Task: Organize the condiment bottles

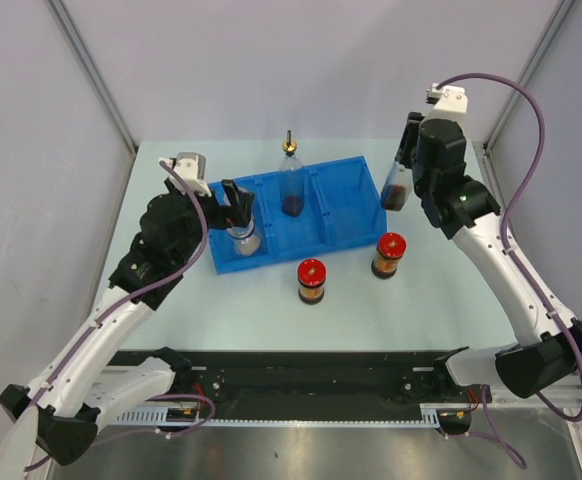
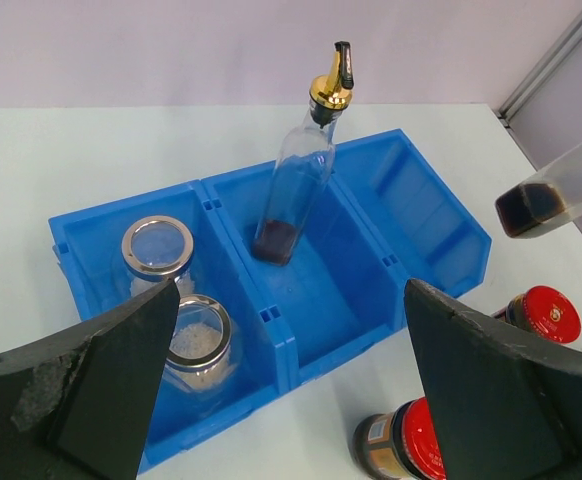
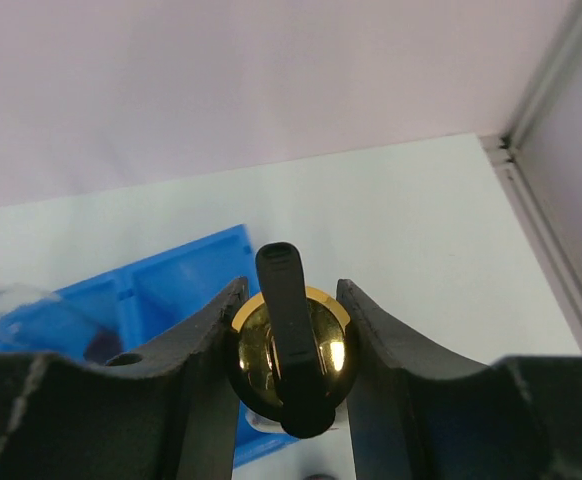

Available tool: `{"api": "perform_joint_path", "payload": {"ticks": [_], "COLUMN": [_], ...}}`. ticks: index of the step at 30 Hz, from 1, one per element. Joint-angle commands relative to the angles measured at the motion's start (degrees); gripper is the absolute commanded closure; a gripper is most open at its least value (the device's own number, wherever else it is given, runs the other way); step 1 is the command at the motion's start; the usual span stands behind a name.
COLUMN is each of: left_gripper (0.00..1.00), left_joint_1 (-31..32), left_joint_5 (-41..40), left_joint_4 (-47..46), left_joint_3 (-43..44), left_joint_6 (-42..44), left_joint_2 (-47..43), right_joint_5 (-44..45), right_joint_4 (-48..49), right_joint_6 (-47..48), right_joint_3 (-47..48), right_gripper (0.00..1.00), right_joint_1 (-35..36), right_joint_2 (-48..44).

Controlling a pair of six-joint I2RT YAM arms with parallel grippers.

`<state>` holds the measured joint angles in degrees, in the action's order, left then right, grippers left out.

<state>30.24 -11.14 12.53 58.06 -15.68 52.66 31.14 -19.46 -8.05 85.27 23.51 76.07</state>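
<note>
Bottle sort: three in tray, two on counter, one in right claw

Over at the right claw (image 3: 291, 350): pinched on the gold spout of one tall bottle (image 1: 396, 188). Wrist view shows both fingers tight against the gold cap, with the black stopper sticking up between them. That bottle hangs tilted, clear of the counter (image 1: 221, 310), with dark liquid pooled at its base. The base is just beside the right end wall of the blue tray (image 1: 346, 203). Can't tell whether it's over the rim or outside it.

Opposite side, left claw (image 1: 238, 212) is spread wide, gripping nothing. It sits over the tray's left compartment, above the front tan jar (image 2: 196, 335). Behind it, back tan jar (image 2: 158, 250) is in the same compartment, the two nearly touching. Both are upright, with metal-rimmed clear lids and pale tan fill.

Middle compartment has the other tall bottle (image 2: 293, 195), standing toward the back wall. A little dark liquid at the bottom, gold spout with black tip on top.

Two more on the counter in front of the tray, both upright: left red-lid jar (image 1: 312, 281) in front of the middle compartment, right red-lid jar (image 1: 389, 255) near the tray's front right corner. They're apart from each other and neither touches the tray.
</note>
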Motion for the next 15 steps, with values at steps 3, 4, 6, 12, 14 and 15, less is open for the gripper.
{"api": "perform_joint_path", "payload": {"ticks": [3, 4, 6, 12, 14, 15], "left_gripper": [0.00, 0.00, 0.00, 0.00, 0.00, 0.00], "left_joint_1": [0.08, 0.17, 0.08, 0.17, 0.08, 0.17], "left_joint_5": [1.03, 0.94, 0.94, 0.41, 0.15, 0.15], "left_joint_4": [1.70, 2.31, 2.93, 5.13, 5.66, 6.01], "left_joint_3": [0.38, 0.38, 0.30, 0.12, 0.12, -0.14], "left_joint_6": [-1.10, -1.19, -1.19, -1.11, -1.02, -1.02], "left_joint_2": [-1.86, -1.86, -2.13, -3.01, -3.27, -3.44], "right_joint_5": [-1.07, -1.77, -2.13, -3.44, -4.06, -4.85], "right_joint_4": [3.99, 4.43, 5.22, 7.07, 7.94, 8.12], "right_joint_6": [0.23, 0.23, 0.14, -0.29, -0.56, -0.82], "right_joint_3": [8.06, 8.67, 9.47, 12.28, 13.07, 13.42], "right_gripper": [1.00, 1.00, 1.00, 1.00, 1.00, 1.00], "right_joint_1": [7.41, 8.04, 10.23, 14.28, 15.60, 15.95], "right_joint_2": [-0.05, 0.47, 2.49, 7.85, 9.00, 10.05]}}
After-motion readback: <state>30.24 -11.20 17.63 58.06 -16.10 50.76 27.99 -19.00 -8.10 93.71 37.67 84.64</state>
